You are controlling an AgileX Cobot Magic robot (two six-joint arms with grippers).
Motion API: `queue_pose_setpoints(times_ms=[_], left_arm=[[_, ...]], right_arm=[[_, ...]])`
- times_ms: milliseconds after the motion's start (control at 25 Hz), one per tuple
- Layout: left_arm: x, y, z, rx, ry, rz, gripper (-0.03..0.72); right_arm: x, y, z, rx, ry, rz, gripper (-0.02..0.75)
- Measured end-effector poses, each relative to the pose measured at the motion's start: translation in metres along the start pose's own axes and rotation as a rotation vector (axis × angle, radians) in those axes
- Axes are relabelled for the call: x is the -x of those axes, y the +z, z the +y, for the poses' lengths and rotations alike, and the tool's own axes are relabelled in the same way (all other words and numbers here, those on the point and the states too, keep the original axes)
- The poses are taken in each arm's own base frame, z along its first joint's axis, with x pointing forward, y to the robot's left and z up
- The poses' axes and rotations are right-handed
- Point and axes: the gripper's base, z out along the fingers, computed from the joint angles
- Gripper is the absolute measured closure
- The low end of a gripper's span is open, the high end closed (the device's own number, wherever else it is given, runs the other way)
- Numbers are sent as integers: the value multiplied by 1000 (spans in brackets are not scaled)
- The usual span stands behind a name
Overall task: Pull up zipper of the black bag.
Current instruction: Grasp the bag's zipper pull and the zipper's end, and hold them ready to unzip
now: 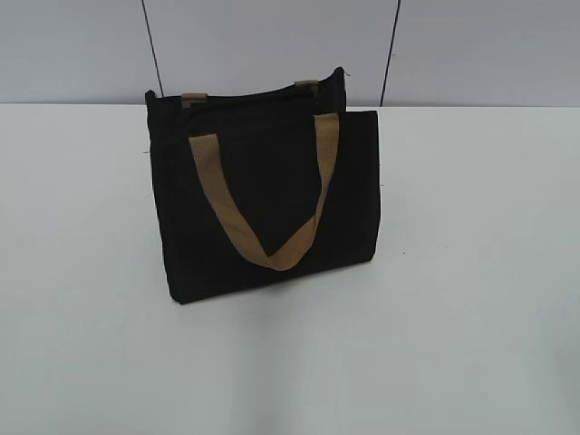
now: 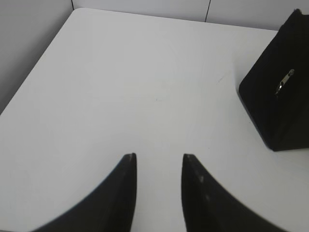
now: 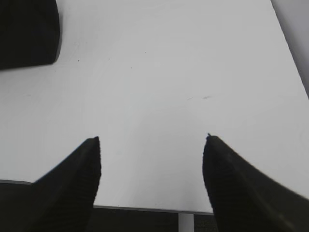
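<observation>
We see the rectangular black fabric bag (image 1: pixel 272 208) upright mid-counter (image 1: pixel 471 272), its small silver zipper tab (image 2: pixel 285 80) on one end. Our left end effector (image 2: pixel 159 157) hovers slightly parted, the right end effector (image 3: pixel 152 140) wide open, both empty.

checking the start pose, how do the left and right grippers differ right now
The left gripper has its fingers closer together; the right gripper is spread much wider. The left one's view shows the black bag with its zipper tab; the right's catches only a bag corner. Both are open, empty, over bare table.
</observation>
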Motion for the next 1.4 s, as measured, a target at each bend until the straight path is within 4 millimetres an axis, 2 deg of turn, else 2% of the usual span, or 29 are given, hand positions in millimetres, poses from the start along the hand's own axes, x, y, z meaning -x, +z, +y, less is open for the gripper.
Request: queue_pose_setpoints(times_ms=[760, 840, 1000, 1080, 1200, 1320, 1400], left_arm=[[0, 0, 0, 0, 0, 0, 440], [0, 0, 0, 0, 0, 2, 386], [21, 5, -2, -6, 0, -61, 189], [37, 11, -4, -22, -7, -129, 154], [57, 32, -6, -29, 3, -160, 154], [73, 55, -9, -51, 35, -221, 170], [75, 75, -11, -70, 49, -263, 175]], right_arm=[[0, 0, 0, 0, 0, 0, 235], [0, 0, 0, 0, 0, 0, 235], [0, 0, 0, 0, 0, 0, 235], [0, 0, 0, 0, 0, 0, 235], [0, 0, 0, 0, 0, 0, 235], [0, 0, 0, 0, 0, 0, 235], [0, 0, 0, 0, 0, 0, 235]])
